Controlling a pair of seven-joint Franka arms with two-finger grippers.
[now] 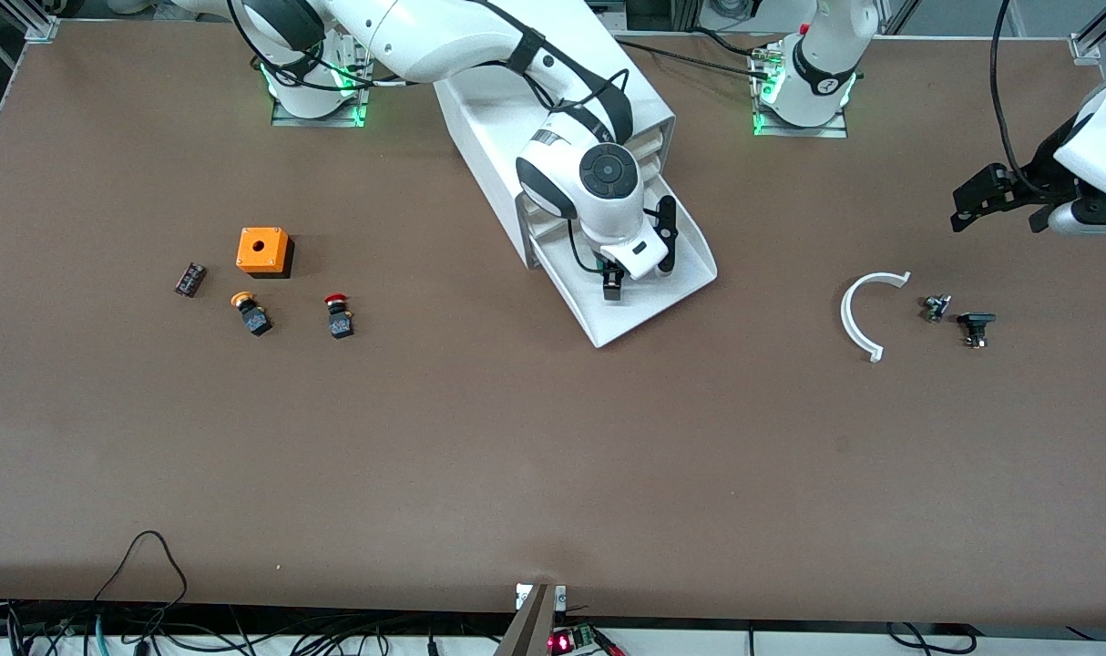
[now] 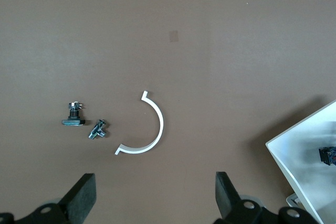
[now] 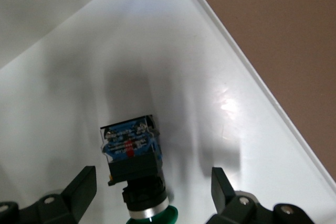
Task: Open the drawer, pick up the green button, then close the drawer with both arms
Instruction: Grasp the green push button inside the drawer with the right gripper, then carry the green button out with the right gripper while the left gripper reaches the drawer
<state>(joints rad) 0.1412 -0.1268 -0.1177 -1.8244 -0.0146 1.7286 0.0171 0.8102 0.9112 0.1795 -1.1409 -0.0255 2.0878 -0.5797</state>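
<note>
Green-capped button (image 3: 137, 174) in pulled-out drawer (image 1: 676, 282) between right gripper's (image 1: 613, 284) spread, empty fingers (image 3: 77, 188); left gripper (image 1: 990, 202) likewise agape.

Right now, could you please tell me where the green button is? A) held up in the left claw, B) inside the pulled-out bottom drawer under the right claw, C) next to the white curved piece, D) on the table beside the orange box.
B: the green button lies on the floor of the open drawer, between the open fingers of the right claw; the left claw is open and holds nothing.
</note>
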